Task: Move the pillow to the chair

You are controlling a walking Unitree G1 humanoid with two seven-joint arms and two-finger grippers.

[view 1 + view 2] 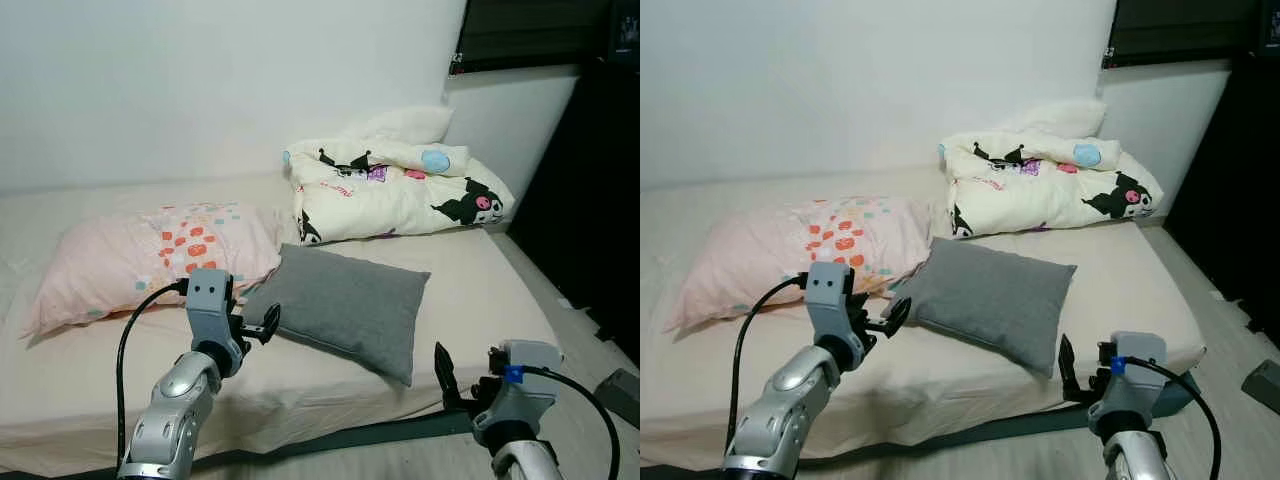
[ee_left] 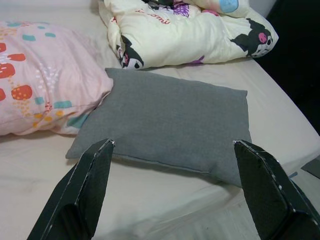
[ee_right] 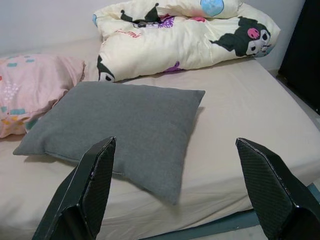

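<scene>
Both grippers are raised over the near edge of the bed, and each has its two long black fingers spread wide with nothing between them. From where I stand, the left gripper (image 1: 262,326) is close to the near left corner of the grey rectangular fabric pillow (image 1: 345,305), while the right gripper (image 1: 447,377) hangs lower, off that pillow's near right corner and beyond the mattress edge.

By size: the wide bed with a cream sheet (image 1: 480,275) carries everything. Behind the grey pillow, against the wall, lies a cream folded quilt printed with black cartoon figures (image 1: 395,190), with a plain white cushion (image 1: 405,125) partly tucked behind it. To the left of the grey pillow, and touching its far left corner, is a long pink pillow with red and blue spots (image 1: 150,255). The grey pillow itself lies flat and slightly turned, near the front edge.

I think the main risk is a wrong or weak grasp. The left fingers could catch the pink pillow, because the two touch there. A pinch on only one soft corner may let the grey pillow sag and slip during carrying. No chair is visible, so the robot must turn while holding it.

Count: one bed, one quilt, three pillows or cushions, two grippers.
</scene>
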